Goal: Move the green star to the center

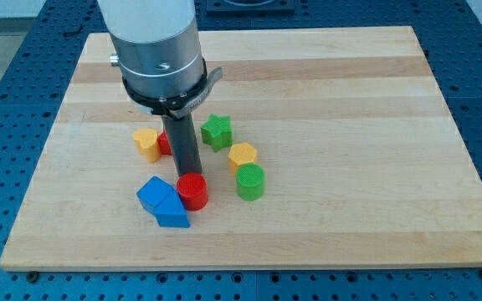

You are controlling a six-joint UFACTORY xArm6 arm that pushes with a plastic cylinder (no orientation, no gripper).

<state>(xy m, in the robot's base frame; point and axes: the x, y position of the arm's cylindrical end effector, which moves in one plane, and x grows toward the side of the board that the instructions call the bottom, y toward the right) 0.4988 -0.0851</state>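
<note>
The green star lies on the wooden board, left of the board's middle. My dark rod comes down from the arm's silver and white body at the view's top left. My tip is left of and below the star, right behind the red cylinder. The rod hides part of a red block to the star's left.
A yellow block sits left of the rod. A yellow hexagon and a green cylinder lie below and right of the star. A blue cube and a blue triangle lie left of the red cylinder.
</note>
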